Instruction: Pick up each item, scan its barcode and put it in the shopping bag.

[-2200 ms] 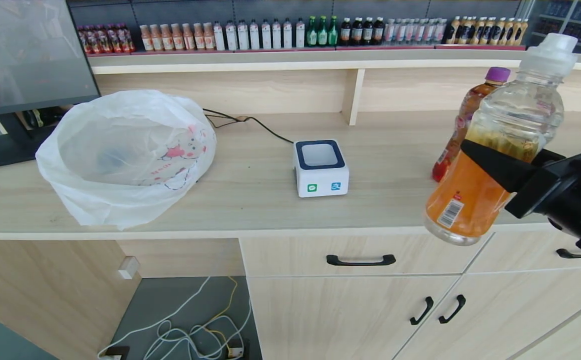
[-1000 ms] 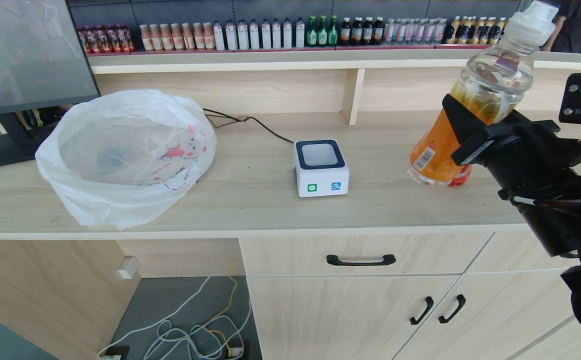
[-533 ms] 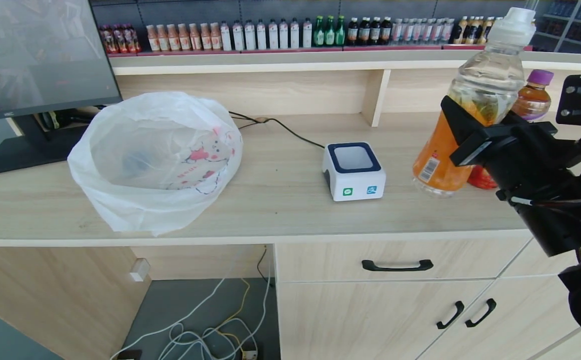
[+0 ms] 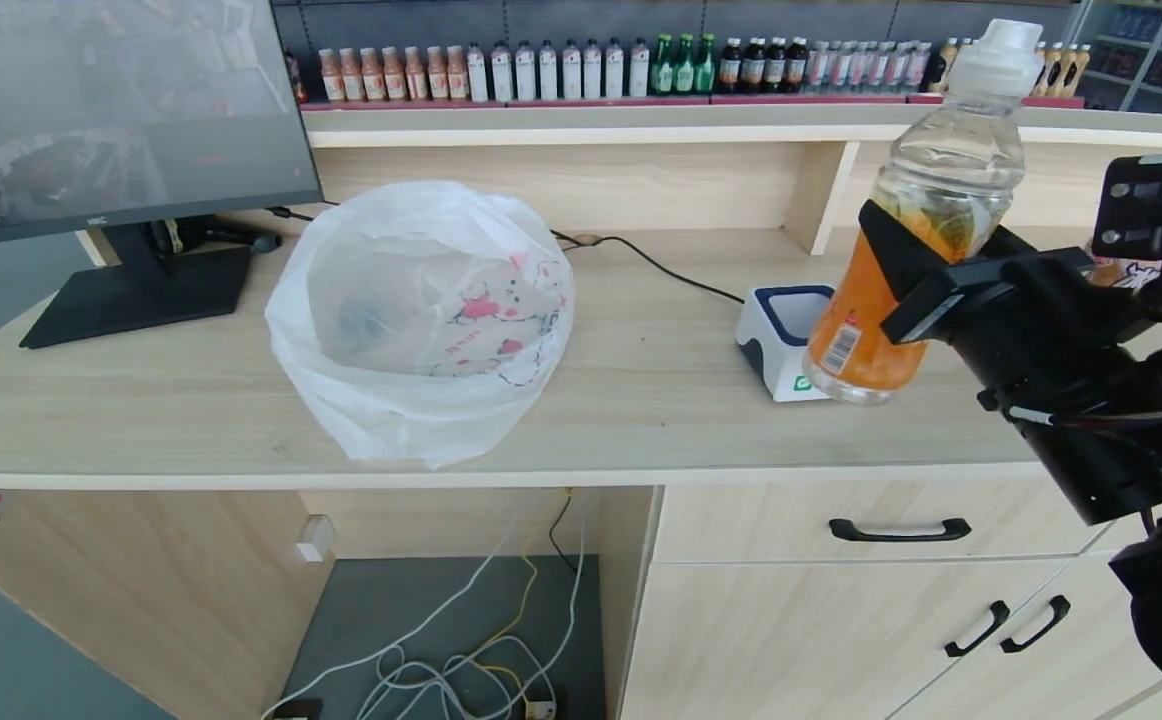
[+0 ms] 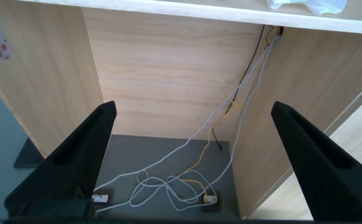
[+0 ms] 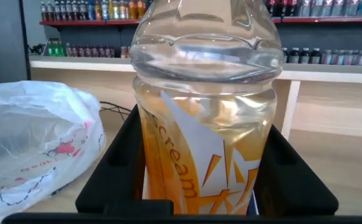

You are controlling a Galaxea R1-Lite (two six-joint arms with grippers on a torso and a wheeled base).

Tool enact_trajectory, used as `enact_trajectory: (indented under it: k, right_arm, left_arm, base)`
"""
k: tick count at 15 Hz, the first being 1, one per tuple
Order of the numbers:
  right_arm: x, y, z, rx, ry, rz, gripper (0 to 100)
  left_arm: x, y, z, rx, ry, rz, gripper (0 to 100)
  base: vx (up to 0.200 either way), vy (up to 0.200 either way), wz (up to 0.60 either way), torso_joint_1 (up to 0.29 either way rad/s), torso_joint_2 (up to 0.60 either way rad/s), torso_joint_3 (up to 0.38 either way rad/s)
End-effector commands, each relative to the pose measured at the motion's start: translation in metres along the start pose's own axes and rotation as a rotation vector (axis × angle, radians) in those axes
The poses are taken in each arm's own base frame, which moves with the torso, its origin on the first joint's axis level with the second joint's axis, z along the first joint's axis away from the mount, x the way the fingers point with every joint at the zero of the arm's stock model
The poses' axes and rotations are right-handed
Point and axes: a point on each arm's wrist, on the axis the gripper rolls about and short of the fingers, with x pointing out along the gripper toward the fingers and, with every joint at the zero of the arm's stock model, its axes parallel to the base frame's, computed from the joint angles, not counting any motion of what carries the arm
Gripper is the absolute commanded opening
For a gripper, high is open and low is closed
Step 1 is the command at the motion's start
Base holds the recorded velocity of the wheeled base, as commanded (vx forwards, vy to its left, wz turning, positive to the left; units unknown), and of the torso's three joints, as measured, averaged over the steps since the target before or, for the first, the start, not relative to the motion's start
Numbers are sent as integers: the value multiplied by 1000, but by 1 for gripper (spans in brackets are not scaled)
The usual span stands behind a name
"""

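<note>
I'm holding the bottle (image 4: 861,330) right of centre in the head view, where it's overlapping the scanner (image 4: 781,335) on the counter (image 4: 661,420). The right end effector (image 4: 916,265) is clamping its waist and the left end effector (image 5: 193,109) is gaping wide. I'm judging it fairly heavy, smooth plastic, liable to slip or dent, so a waist grip suits it; the orange label is showing a barcode (image 4: 841,348) low down.

The bottle (image 4: 901,250) covers the right half of the scanner (image 4: 776,335). Behind the right gripper (image 4: 926,262), another item (image 4: 1126,272) shows just 1 scrap of label. What lies inside the bag (image 4: 421,310) is a dim smudge. The monitor (image 4: 111,110) is cut off by the top and left edges.
</note>
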Motion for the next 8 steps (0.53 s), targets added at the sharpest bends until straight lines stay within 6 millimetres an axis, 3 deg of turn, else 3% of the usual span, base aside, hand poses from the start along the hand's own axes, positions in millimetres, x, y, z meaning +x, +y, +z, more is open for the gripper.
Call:
enact_trajectory:
  k: [1, 6, 8]
  right_arm:
    - [1, -7, 2, -10, -9, -23, 0]
    - [5, -6, 17, -7, -85, 95, 0]
    - [16, -7, 27, -16, -137, 85, 0]
  left_arm:
    - [0, 0, 0, 2, -1, 2, 100]
    - [0, 0, 0, 2, 0, 2, 100]
    - [0, 0, 0, 2, 0, 2, 100]
  base:
    - [0, 0, 0, 0, 0, 0]
    - [0, 0, 0, 0, 0, 0]
    - [0, 0, 0, 0, 0, 0]
